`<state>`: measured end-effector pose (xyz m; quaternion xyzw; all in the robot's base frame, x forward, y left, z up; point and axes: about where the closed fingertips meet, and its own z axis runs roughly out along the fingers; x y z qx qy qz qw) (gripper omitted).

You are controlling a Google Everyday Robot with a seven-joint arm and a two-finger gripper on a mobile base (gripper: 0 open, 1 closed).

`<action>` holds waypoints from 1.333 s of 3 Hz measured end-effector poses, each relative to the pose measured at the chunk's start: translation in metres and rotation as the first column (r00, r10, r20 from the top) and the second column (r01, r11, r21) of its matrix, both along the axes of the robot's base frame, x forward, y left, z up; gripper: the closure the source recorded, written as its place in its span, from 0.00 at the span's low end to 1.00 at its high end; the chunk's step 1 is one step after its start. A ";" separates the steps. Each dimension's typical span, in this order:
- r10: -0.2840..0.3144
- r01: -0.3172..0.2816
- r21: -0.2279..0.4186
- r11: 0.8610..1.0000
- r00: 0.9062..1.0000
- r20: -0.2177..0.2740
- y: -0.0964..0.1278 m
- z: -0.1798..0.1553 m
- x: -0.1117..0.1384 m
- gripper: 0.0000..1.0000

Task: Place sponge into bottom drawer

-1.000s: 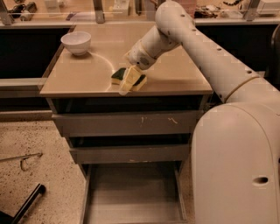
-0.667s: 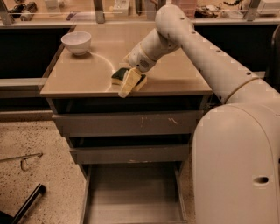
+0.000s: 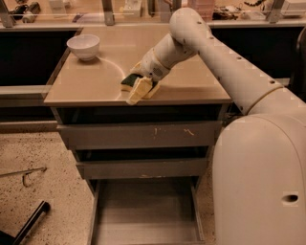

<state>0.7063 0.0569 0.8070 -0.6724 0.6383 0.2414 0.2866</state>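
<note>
My tool (image 3: 139, 88) sits at the front edge of the counter (image 3: 86, 86), mid-frame. It covers most of the sponge (image 3: 128, 80), so I see only green and yellow parts on both sides of the finger. The bottom drawer (image 3: 143, 210) runs off the lower edge, its front cut off. The robot's body (image 3: 258, 182) at lower right hides the floor on the cabinet's right side. I cannot identify the clutter (image 3: 229, 7) along the top edge.
</note>
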 end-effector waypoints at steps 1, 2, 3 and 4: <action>0.000 0.000 0.000 1.000 1.000 0.000 0.000 0.000 0.000 0.65; 0.000 0.000 0.000 1.000 1.000 0.000 0.000 0.000 0.000 0.89; 0.011 -0.011 -0.015 1.000 1.000 -0.006 0.004 0.006 -0.018 1.00; 0.011 -0.010 -0.071 0.997 1.000 0.011 0.005 0.028 -0.052 1.00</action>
